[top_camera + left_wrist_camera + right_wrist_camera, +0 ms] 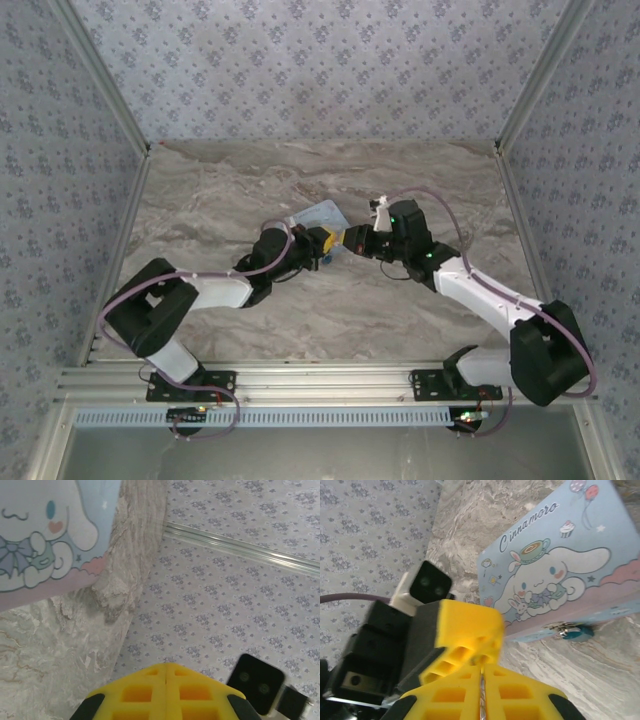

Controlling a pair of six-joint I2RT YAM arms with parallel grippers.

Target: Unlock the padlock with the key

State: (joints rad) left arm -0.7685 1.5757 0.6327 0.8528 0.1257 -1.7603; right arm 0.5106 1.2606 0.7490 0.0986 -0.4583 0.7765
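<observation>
The only word I can read is a cursive "Cinnamoro", on the lid of the light blue cartoon-printed tin box [560,572].

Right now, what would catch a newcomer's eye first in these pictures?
The light blue cartoon tin box at mid-table stands out, with the tiny blue padlock hanging at its front side. Beside it, the yellow-fingered left gripper and right gripper meet tip to tip. The right one is just opening, and the left one is shut, probably on the key.
</observation>
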